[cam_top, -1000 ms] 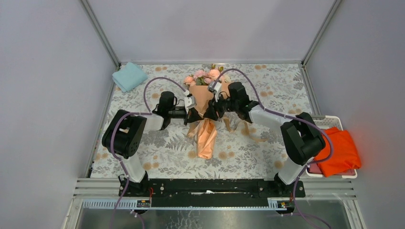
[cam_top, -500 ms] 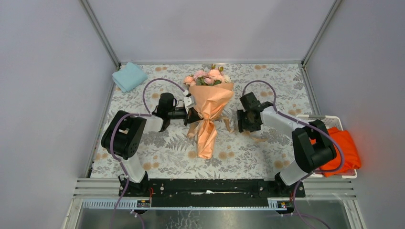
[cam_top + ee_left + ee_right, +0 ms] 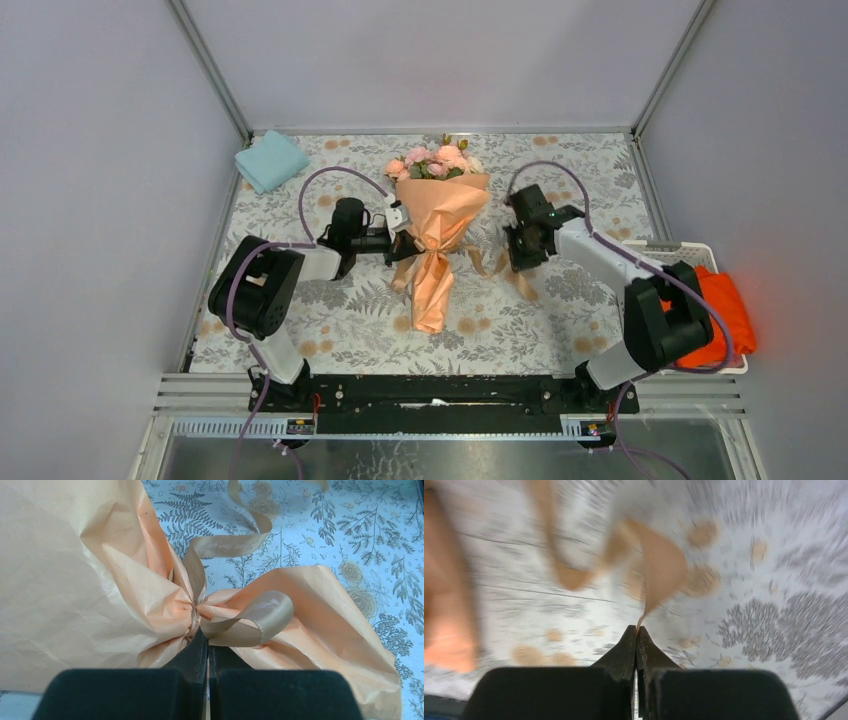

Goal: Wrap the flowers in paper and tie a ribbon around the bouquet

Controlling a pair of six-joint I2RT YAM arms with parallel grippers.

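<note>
Bouquet (image 3: 437,225): lies at the centre of the table (image 3: 560,300), blooms toward the far end.
Left gripper (image 3: 207,637): jaws closed, tips pinching the ribbon (image 3: 250,622) loop at the bouquet's waist.
Right gripper (image 3: 637,632): jaws closed, seemingly on a ribbon tail; the view is blurred.

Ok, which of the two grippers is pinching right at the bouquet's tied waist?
The left gripper: shut on the ribbon at the knot cinching the paper. The right gripper pinches a loose ribbon tail out beside the bouquet.
</note>
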